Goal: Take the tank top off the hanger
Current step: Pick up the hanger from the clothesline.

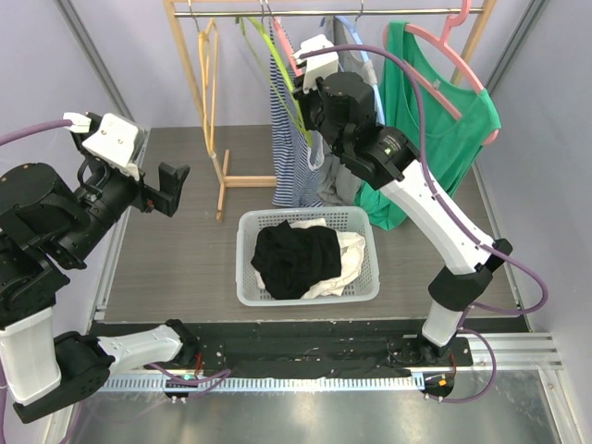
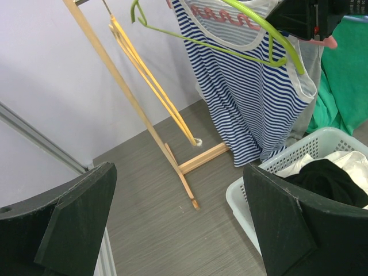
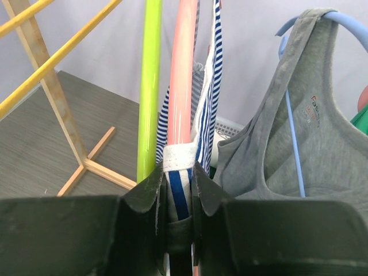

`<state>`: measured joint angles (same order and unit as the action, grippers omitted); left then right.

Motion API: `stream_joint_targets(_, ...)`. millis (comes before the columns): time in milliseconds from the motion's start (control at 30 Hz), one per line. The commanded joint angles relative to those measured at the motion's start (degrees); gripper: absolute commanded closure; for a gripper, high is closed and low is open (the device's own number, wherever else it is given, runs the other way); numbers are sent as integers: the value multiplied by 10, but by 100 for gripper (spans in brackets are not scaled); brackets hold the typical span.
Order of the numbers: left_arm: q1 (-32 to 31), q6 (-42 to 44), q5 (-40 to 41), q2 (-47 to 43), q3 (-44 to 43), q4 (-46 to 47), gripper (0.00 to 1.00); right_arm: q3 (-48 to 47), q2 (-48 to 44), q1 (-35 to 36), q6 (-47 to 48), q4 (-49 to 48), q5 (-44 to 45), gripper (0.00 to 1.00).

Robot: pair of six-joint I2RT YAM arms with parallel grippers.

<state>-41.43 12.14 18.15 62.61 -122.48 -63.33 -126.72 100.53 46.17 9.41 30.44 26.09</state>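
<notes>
Arm on the right stretches up and forward to the rail (image 1: 388,12). Its right gripper (image 3: 175,172) is pinched narrowly on the white-trimmed edge of the striped tank top (image 2: 253,98), which hangs there just beside a lime hanger (image 3: 149,86) and a pink hanger (image 3: 181,75). The left arm is raised at the left, with the left gripper (image 2: 181,201) spread wide and empty, facing the rail.

Three tops hang: the striped one, a grey tank top (image 3: 287,132) on a blue hanger (image 3: 351,26), and a green tank top (image 1: 453,129) on a second pink hanger (image 1: 453,55). One yellow hanger (image 1: 208,74) hangs at the left end. One basket (image 1: 305,294) holds black and white clothes.
</notes>
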Motion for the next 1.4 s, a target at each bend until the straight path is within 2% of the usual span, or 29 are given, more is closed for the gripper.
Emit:
stream_joint_targets(0,4,-6,-7,-3,-7,5,3,-40,-47,1,8,-88,27,99)
stream_joint_targets(167,5,-6,-7,-5,-7,7,3,-33,-69,1,4,-97,34,99)
stream_joint_targets(367,5,-7,-11,-3,-13,5,3,29,-117,0,17,-143,40,99)
stream_joint_targets(533,6,-6,-12,-3,-17,3,3,49,-141,1,13,-141,33,99)
stream_joint_targets(767,6,-7,-16,1,-20,4,3,53,-190,0,-33,-44,-17,99)
stream_joint_targets(900,6,-9,-20,5,-29,2,3,107,-248,0,-65,-12,-37,99)
stream_joint_targets(1167,6,-12,-23,15,-43,1,3,167,-298,0,-107,80,-60,99)
stream_joint_targets(1367,6,-10,-22,21,-43,3,3,153,-371,0,-113,67,-153,99)
